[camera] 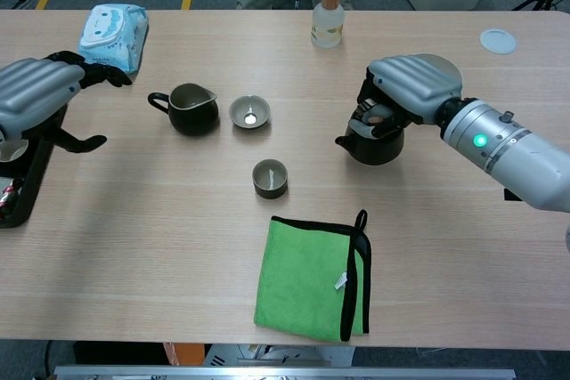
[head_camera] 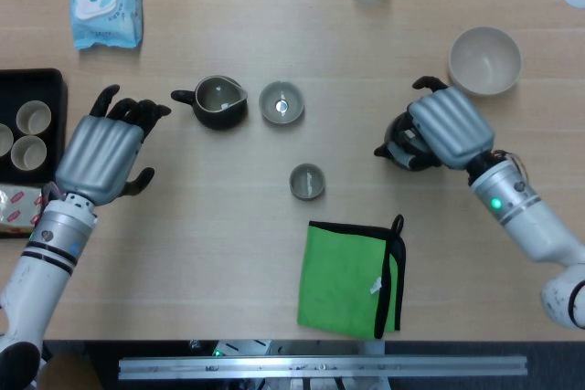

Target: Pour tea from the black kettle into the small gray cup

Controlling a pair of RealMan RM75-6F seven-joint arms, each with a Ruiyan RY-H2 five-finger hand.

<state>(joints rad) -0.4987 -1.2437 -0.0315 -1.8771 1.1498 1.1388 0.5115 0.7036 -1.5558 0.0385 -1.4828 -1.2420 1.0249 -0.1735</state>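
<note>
The black kettle [camera: 371,143] [head_camera: 403,150] is held upright just above the table at the right, spout pointing left. My right hand [camera: 409,92] [head_camera: 446,129] grips it from above, covering most of it. The small gray cup [camera: 269,178] [head_camera: 307,181] sits alone at the table's middle, well left of the kettle. My left hand [camera: 36,95] [head_camera: 102,154] hovers at the far left with fingers spread, holding nothing.
A dark pitcher [camera: 189,109] and a gray open bowl [camera: 249,113] stand behind the cup. A green cloth [camera: 312,278] lies in front. A white bowl [head_camera: 484,60], a bottle [camera: 327,20], a wipes pack [camera: 113,27] and a black tray [head_camera: 46,89] with cups ring the area.
</note>
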